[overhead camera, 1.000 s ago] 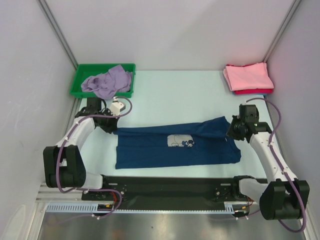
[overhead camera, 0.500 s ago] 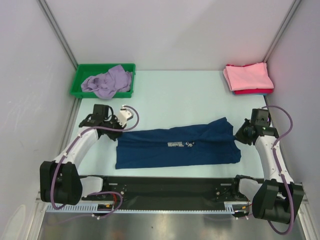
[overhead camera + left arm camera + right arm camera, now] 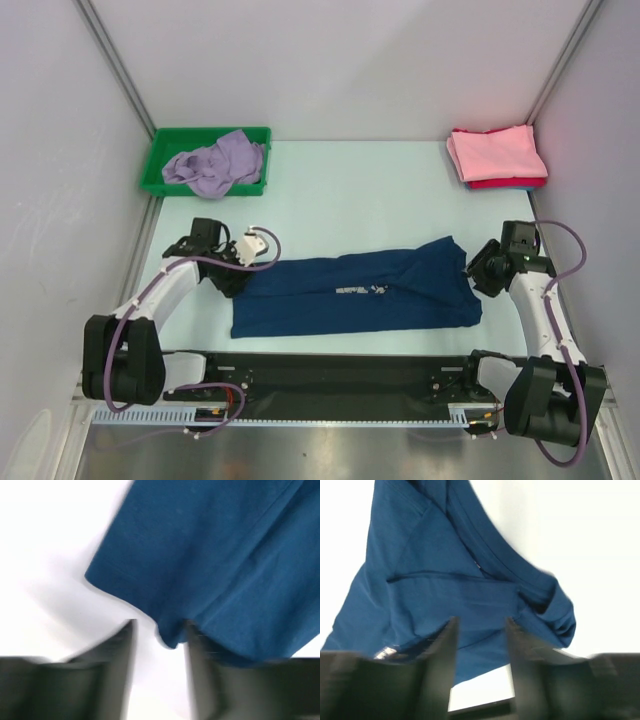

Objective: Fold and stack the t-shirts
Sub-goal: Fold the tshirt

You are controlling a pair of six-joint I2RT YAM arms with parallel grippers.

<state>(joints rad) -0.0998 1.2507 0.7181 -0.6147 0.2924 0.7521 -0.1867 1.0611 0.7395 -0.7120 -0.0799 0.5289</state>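
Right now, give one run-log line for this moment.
navy tee: folded, flat | left gripper: open | right gripper: open

The pale bench (image 3: 350, 190) carries a navy t-shirt (image 3: 350, 295), folded lengthwise into a long band across its near middle. A green bin (image 3: 158, 160) sits in the far left corner. A stack of folded pink and red t-shirts (image 3: 495, 152) lies at the far right corner.

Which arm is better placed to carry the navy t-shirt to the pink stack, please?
Probably the right gripper: it sits at the end of the navy blue t-shirt nearer the folded pink stack; the left gripper is farther.
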